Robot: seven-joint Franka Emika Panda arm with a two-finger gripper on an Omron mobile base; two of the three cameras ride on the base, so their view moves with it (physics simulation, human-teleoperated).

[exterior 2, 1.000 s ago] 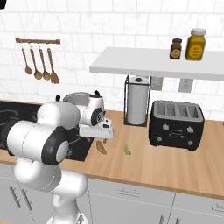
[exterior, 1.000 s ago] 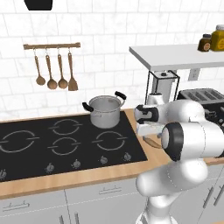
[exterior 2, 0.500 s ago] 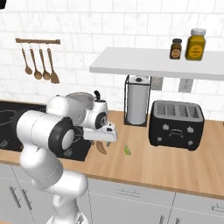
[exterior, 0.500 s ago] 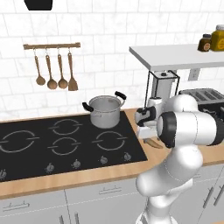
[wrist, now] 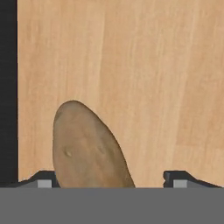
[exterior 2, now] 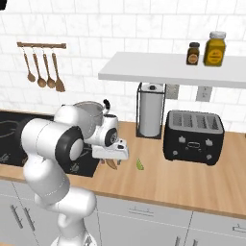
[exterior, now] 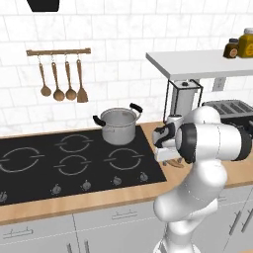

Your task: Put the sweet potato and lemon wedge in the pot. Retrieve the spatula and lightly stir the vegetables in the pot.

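The brown sweet potato [wrist: 87,148] lies on the wooden counter just right of the cooktop edge, also seen as the sweet potato [exterior 2: 111,164] and the sweet potato [exterior: 175,162]. My gripper [wrist: 111,179] is down over it, open, with one fingertip on each side; the potato sits close to the left fingertip [wrist: 43,180] and there is a gap to the right one. The gripper [exterior 2: 112,159] points downward. A green lemon wedge [exterior 2: 140,165] lies just right of the potato. The steel pot [exterior: 118,126] stands at the cooktop's back right. The spatula [exterior: 81,87] hangs on the wall rail.
The black cooktop [exterior: 74,163] fills the left counter. A paper towel holder [exterior 2: 150,110] and a black toaster [exterior 2: 194,137] stand to the right. A white shelf [exterior 2: 173,74] carries two jars. Several wooden utensils hang on the rail [exterior: 58,51].
The arm has folded forward and the hand has dropped lower over the sweet potato. The potato, the lemon wedge and the pot have not moved.
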